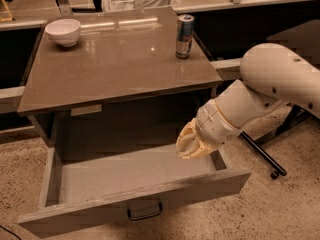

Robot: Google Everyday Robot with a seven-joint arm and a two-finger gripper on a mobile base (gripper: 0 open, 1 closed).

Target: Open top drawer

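Top drawer [135, 178] open; arm [250, 103] bent in from its right.
Gripper [189, 143] tilted down-left over the drawer's right rear interior; jaws' opening cannot be told.

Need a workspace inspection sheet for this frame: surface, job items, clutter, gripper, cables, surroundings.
Surface: brown tabletop, glossy, with two items on it.
Job's things: top drawer pulled well out, grey interior, nothing seen inside; black handle at front centre.
Clutter: white bowl at the top's back left; can upright at back right.
Gripper: gripper over the drawer's right side, away from the handle.
Cables: thin black cable on the floor at lower left.
Surroundings: speckled floor; black wheeled leg to the right of the drawer.
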